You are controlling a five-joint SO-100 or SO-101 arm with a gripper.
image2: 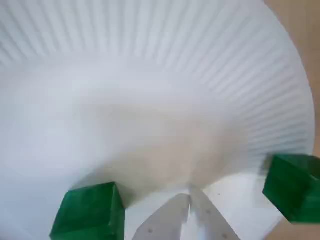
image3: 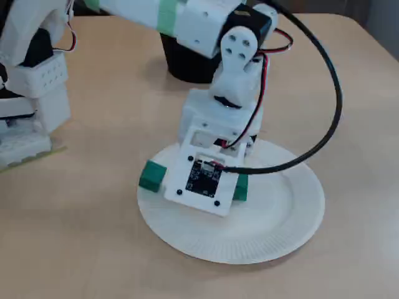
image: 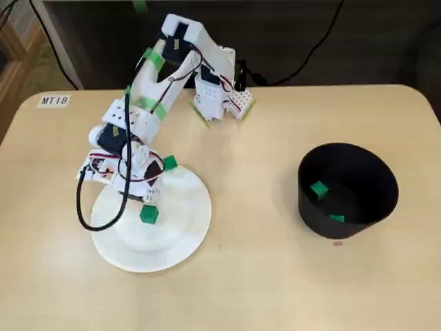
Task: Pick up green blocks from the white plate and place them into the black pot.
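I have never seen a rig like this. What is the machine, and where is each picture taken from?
It is a small robot arm with a two-finger gripper on a table. One fixed camera looks down from above, another looks down at a slant from the side, the third rides on the wrist. A white plate holds two green blocks; a black pot holds two more. The gripper hangs low over the plate between the blocks, fingers together, holding nothing.

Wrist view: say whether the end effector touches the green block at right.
Apart. The wrist view shows bare white plate between the end effector and the right green block.
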